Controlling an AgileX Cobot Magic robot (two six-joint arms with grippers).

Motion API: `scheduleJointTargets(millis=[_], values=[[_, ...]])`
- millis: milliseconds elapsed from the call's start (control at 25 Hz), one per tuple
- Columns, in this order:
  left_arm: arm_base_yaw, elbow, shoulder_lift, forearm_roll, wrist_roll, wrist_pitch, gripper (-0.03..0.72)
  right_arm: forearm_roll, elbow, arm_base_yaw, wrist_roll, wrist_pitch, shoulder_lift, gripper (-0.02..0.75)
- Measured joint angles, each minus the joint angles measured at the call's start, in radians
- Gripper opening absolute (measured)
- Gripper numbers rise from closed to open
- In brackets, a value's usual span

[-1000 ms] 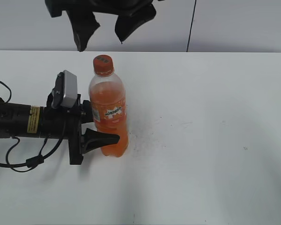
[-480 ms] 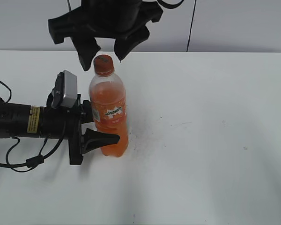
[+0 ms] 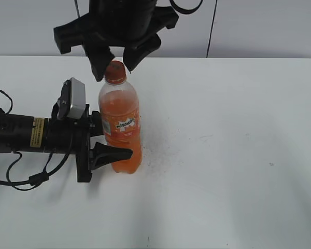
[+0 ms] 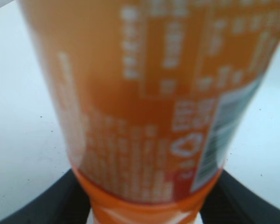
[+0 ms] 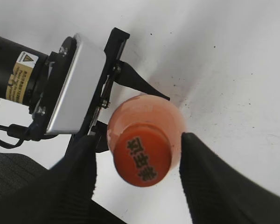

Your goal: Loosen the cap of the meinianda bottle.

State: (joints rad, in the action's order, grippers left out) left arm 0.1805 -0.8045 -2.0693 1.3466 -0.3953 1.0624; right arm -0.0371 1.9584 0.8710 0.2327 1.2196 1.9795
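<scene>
Orange meinianda bottle [image 3: 121, 124] upright on white worktop [image 3: 223, 155], left gripper [image 3: 111, 140] jaws clamped around lower body; right gripper [image 3: 113, 65] above, jaws spread either side of cap [image 3: 114, 71]. Left wrist: blurred label filling view, dark fingers [image 4: 42, 203] flanking. Right wrist: cap between parted fingers [image 5: 79, 172], untouched.

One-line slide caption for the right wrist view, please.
Right gripper open, jaws straddling the orange cap while left gripper steadies bottle.

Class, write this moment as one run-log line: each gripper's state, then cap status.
left gripper: shut on meinianda bottle | right gripper: open, straddling cap | cap: not yet gripped
</scene>
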Motion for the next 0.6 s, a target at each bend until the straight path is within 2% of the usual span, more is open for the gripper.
scheduleJointTargets(millis=[80, 200, 320, 440, 600], values=[[0.000, 0.000, 0.000, 0.000, 0.000, 0.000, 0.403, 0.000, 0.000, 0.000, 0.000, 0.000, 0.000, 0.384], [0.000, 0.000, 0.000, 0.000, 0.000, 0.000, 0.403, -0.003, 0.000, 0.000, -0.005, 0.001, 0.000, 0.269], [0.000, 0.000, 0.000, 0.000, -0.001, 0.000, 0.403, -0.005, 0.000, 0.000, -0.064, 0.001, 0.000, 0.265], [0.000, 0.000, 0.000, 0.001, -0.001, 0.000, 0.403, -0.004, 0.000, 0.000, -0.225, 0.001, 0.000, 0.265], [0.000, 0.000, 0.000, 0.001, -0.001, 0.000, 0.403, -0.002, 0.000, 0.000, -0.612, 0.000, 0.000, 0.265]])
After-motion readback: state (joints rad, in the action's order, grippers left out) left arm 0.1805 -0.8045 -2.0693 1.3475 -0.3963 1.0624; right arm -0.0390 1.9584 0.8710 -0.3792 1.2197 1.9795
